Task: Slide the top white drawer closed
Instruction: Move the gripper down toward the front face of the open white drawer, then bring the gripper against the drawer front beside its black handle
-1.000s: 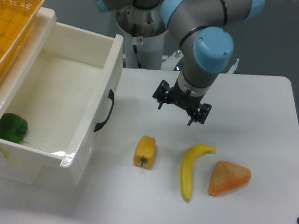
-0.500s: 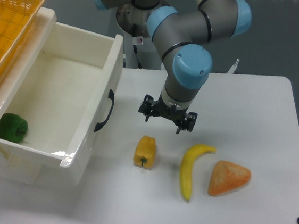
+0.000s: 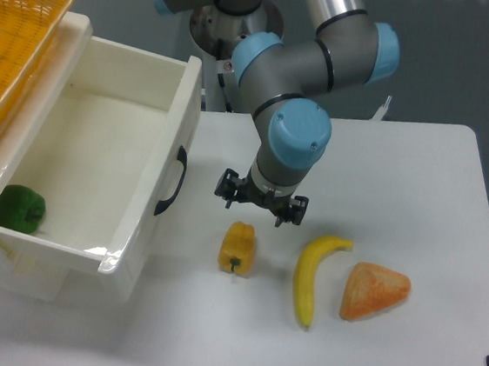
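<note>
From where I stand I count one white drawer [image 3: 97, 168] with one black handle [image 3: 173, 181], and one green pepper [image 3: 17, 208] inside it at about seven o'clock. One orange basket [image 3: 14, 45] sits at ten o'clock. On the table [image 3: 419, 184] lie one yellow pepper [image 3: 237, 247], one banana [image 3: 312, 276] and one orange wedge-shaped piece [image 3: 375, 291]. One robot arm [image 3: 309, 67] carries one gripper [image 3: 261, 204].

The deep glossy white plastic top drawer [image 3: 97, 168] stands pulled out at the left of the white worktop [image 3: 402, 182], a green pepper [image 3: 17, 208] inside. Right of it lie a yellow pepper [image 3: 237, 247], a yellow banana [image 3: 312, 276], then an orange wedge-shaped piece [image 3: 375, 292]. The tool [image 3: 260, 204] hangs behind the yellow pepper.
</note>
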You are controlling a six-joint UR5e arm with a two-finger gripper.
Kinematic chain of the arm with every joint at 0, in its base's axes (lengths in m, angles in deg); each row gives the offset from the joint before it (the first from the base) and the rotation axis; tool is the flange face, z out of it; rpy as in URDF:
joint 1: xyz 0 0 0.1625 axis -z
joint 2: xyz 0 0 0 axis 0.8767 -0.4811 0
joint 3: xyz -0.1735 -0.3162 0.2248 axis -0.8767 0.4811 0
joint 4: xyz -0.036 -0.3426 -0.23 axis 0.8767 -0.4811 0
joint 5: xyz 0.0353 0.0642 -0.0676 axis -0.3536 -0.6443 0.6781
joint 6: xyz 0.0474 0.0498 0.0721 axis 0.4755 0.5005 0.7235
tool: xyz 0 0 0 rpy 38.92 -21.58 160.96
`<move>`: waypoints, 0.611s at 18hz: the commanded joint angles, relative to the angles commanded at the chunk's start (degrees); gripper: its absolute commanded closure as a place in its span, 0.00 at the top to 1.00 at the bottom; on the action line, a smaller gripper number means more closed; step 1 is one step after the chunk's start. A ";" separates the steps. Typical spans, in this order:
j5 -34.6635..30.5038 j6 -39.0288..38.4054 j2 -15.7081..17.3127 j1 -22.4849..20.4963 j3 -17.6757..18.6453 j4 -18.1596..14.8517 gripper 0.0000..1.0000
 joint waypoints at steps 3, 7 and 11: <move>-0.17 0.00 -0.70 1.58 0.00 0.17 1.00; -0.09 -0.26 -0.97 1.93 0.09 0.09 1.00; 0.00 -0.09 -1.14 2.46 -0.09 0.09 1.00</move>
